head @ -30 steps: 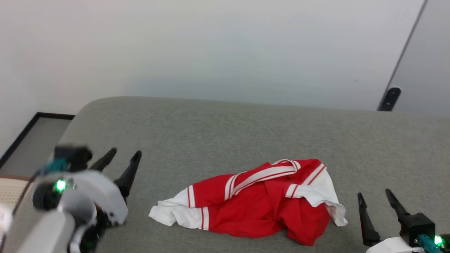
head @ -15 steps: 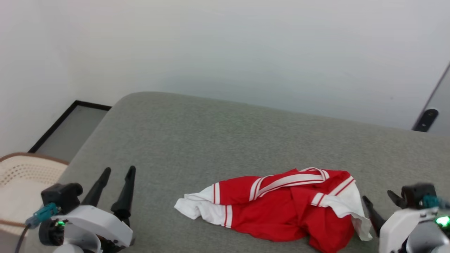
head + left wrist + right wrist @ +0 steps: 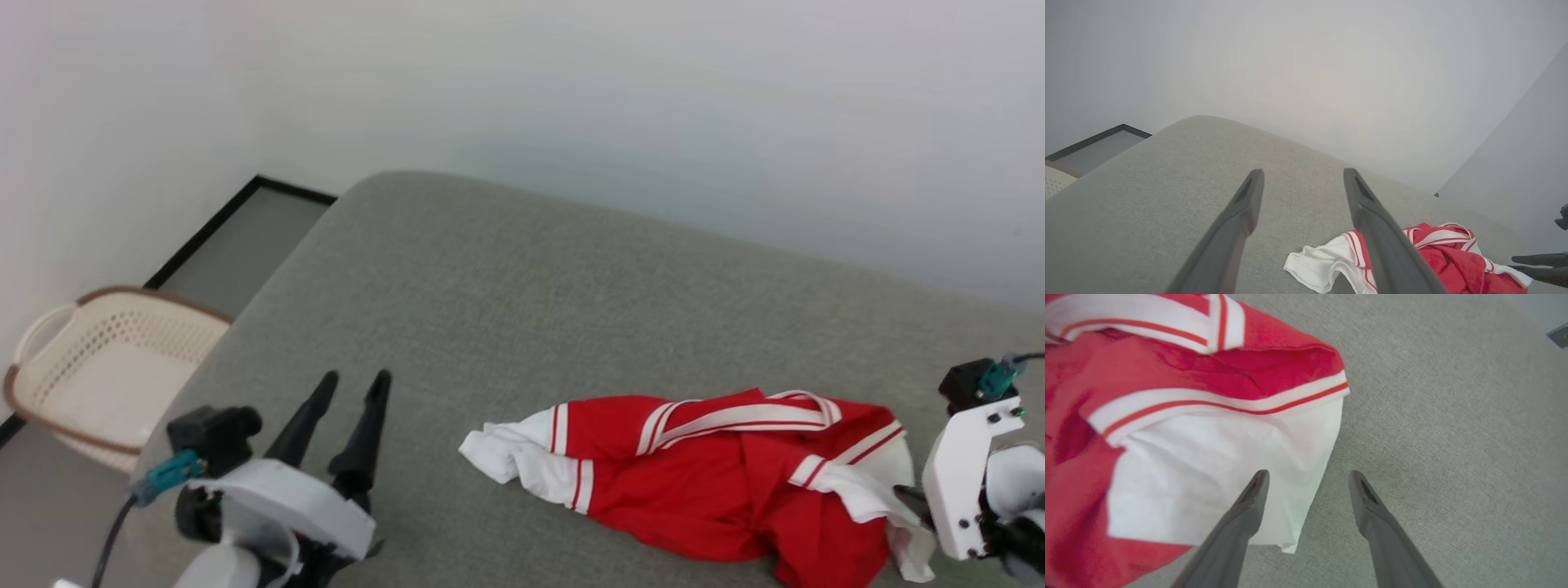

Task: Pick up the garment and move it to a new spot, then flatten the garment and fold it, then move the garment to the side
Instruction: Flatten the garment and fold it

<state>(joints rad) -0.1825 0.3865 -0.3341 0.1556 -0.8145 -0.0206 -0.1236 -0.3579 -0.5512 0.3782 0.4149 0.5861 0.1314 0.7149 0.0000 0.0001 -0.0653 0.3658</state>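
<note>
The garment (image 3: 702, 482), a red shirt with white sleeves and striped trim, lies crumpled on the grey cushioned surface (image 3: 522, 310). My left gripper (image 3: 353, 377) stands open to its left, apart from it, with nothing between its fingers. From the left wrist, that gripper (image 3: 1303, 173) points over bare cushion, and the garment (image 3: 1453, 261) lies beyond its right finger. My right wrist housing (image 3: 971, 474) sits at the garment's right end. The right gripper (image 3: 1309, 473) is open and straddles the edge of the white sleeve (image 3: 1216, 473), one finger over cloth and one over cushion.
A cream laundry basket (image 3: 106, 367) with a brown rim stands on the floor off the cushion's left end. A white wall runs behind the cushion. A dark-edged floor strip (image 3: 245, 237) lies between the basket and the wall.
The head camera has swung left, bringing the basket into view. My right gripper has moved in and tipped down over the garment's right sleeve. The garment lies as before.
</note>
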